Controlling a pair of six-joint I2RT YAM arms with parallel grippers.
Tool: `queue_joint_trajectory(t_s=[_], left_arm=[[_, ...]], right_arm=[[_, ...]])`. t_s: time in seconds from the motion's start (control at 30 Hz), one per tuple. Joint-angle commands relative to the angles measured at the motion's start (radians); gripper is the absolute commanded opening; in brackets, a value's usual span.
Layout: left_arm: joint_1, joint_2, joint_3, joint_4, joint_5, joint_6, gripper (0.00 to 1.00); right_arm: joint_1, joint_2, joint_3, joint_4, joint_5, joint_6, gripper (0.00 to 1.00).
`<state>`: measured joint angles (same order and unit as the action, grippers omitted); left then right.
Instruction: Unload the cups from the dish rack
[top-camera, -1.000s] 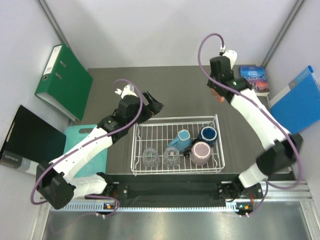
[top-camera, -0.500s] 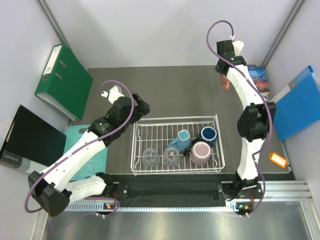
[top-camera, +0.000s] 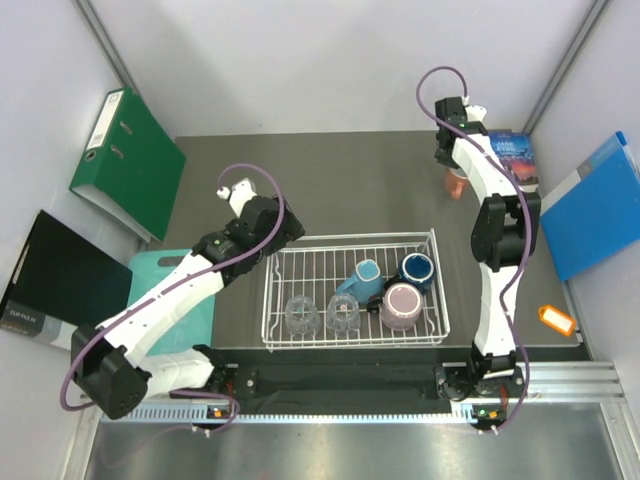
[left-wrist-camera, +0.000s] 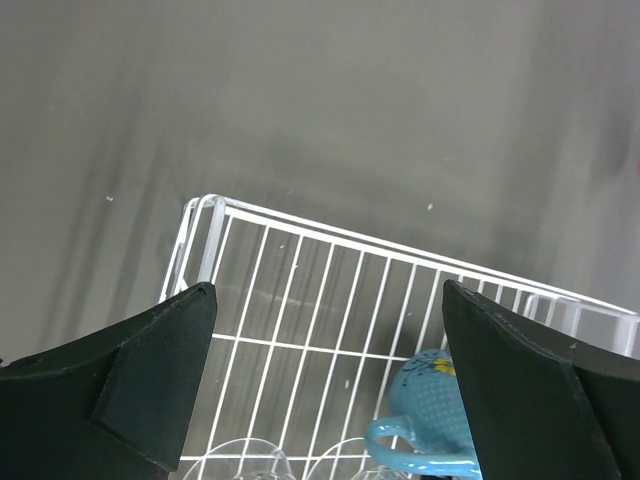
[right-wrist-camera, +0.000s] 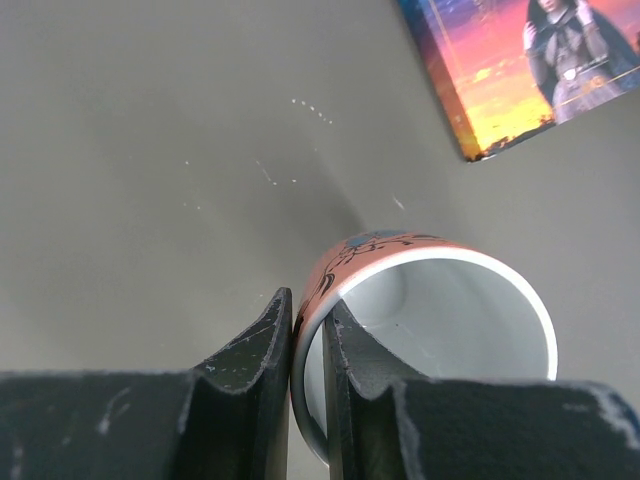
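The white wire dish rack (top-camera: 350, 240) sits in the middle of the table. In it are a light blue mug (top-camera: 365, 277), a dark navy mug (top-camera: 416, 268), a mauve-pink mug (top-camera: 402, 305) and two clear tumblers (top-camera: 302, 315) (top-camera: 343, 313). My left gripper (top-camera: 285, 232) is open and empty over the rack's back-left corner; its wrist view shows the rack (left-wrist-camera: 300, 300), the light blue mug (left-wrist-camera: 430, 420) and a tumbler rim (left-wrist-camera: 240, 460). My right gripper (top-camera: 452, 172) is shut on the rim of the orange mug (right-wrist-camera: 430, 330), one finger inside it, low over the table at the back right (top-camera: 458, 185).
A book (top-camera: 510, 160) lies just right of the orange mug, also in the right wrist view (right-wrist-camera: 530, 70). A blue folder (top-camera: 600, 205) and an orange tag (top-camera: 555, 318) are at the right. A green binder (top-camera: 125, 160), a black folder (top-camera: 55, 280) and a teal cutting board (top-camera: 160, 290) are at the left.
My right arm has brought the orange mug down beside the book. My left gripper drew back left, then returned toward the rack's back-left corner.
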<state>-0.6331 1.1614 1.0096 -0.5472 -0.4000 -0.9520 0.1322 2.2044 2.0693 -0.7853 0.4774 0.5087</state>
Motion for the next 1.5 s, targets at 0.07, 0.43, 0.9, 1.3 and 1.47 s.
queue_joint_trajectory(t_s=[0.07,0.43,0.9,1.3,1.47], left_arm=[[0.001,0.034,0.038,-0.016,0.000,0.036,0.99],[0.001,0.047,0.034,0.013,0.043,0.048,0.99],[0.001,0.023,0.032,0.038,0.053,0.061,0.99],[-0.235,0.178,0.198,-0.040,-0.101,0.271,0.99],[-0.344,0.254,0.267,-0.039,-0.090,0.347,0.99]], right_arm=[[-0.016,0.041,0.040,0.009,0.006,0.008,0.00],[-0.022,0.008,-0.086,0.075,-0.083,0.013,0.12],[0.056,-0.288,-0.141,0.247,-0.155,-0.007,0.66],[0.259,-0.891,-0.720,0.391,-0.286,-0.030,1.00],[0.322,-1.107,-0.874,0.342,-0.299,-0.045,1.00]])
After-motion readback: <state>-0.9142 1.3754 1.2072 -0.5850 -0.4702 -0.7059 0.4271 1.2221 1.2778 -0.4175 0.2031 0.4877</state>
